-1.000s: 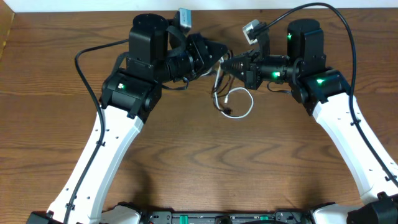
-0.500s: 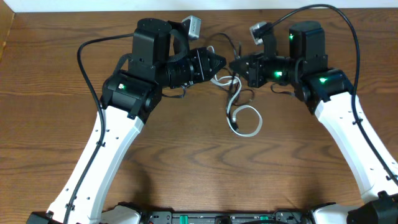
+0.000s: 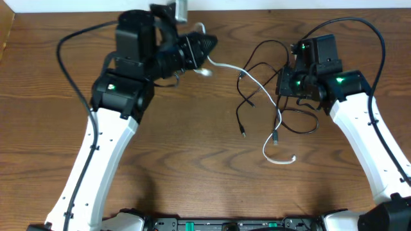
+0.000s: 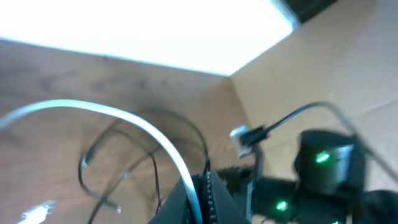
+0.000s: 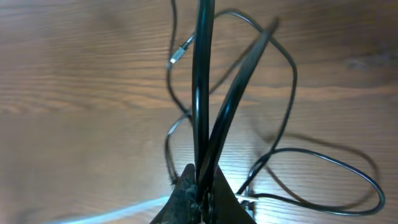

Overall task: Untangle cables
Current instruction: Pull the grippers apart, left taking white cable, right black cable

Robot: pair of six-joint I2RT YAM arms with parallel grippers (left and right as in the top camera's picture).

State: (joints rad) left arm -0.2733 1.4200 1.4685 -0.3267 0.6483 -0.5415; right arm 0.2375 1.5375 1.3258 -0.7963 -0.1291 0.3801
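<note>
My left gripper (image 3: 210,46) is shut on the white cable (image 3: 264,91). The cable runs from its jaws right and down across the table and ends in a curl at the front. In the left wrist view the white cable (image 4: 134,127) arcs into the shut gripper (image 4: 202,186). My right gripper (image 3: 283,83) is shut on the black cable (image 3: 240,119). The black cable hangs in loose loops on both sides of the gripper and crosses the white one. In the right wrist view two black strands (image 5: 200,93) rise from the shut gripper (image 5: 202,190).
The wooden table (image 3: 192,147) ends at a pale wall along the back edge. Thick black wires fixed to the arms arc over each shoulder (image 3: 70,70). The right arm (image 4: 323,168) shows in the left wrist view.
The grippers have pulled apart, the left up and to the left with the white cable, the right to the right with the black one. The bunched cables are now spread out across the table.
</note>
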